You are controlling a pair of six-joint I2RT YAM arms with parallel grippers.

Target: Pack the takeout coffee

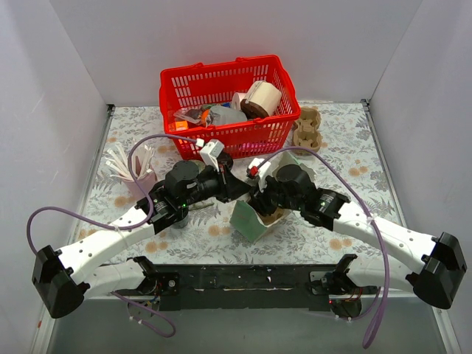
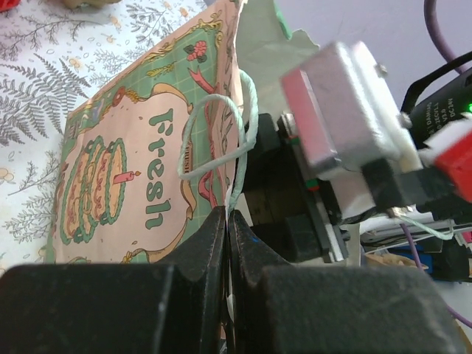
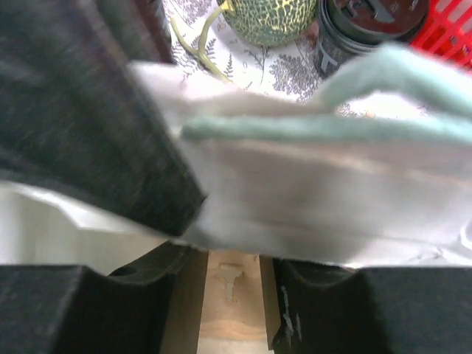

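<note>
Left claw [image 2: 227, 220] pinched the bag [image 2: 125, 169] by its rim; whether the right claw [image 3: 228, 276] gripped was unclear. Light, floppy, tearable paper; rims looked safest.

Plain pale walls [image 1: 221, 37] rise behind and at both sides of the surface [image 1: 369, 147], which bears a leaf-and-flower print.

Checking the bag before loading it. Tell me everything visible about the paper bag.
The paper bag stands open on the table: green printed paper with a cake picture and "Fresh", pale green cord handles, white inside. The left gripper is shut on its edge beside a handle; the right gripper, jaws apart, reaches into the bag's mouth.
</note>
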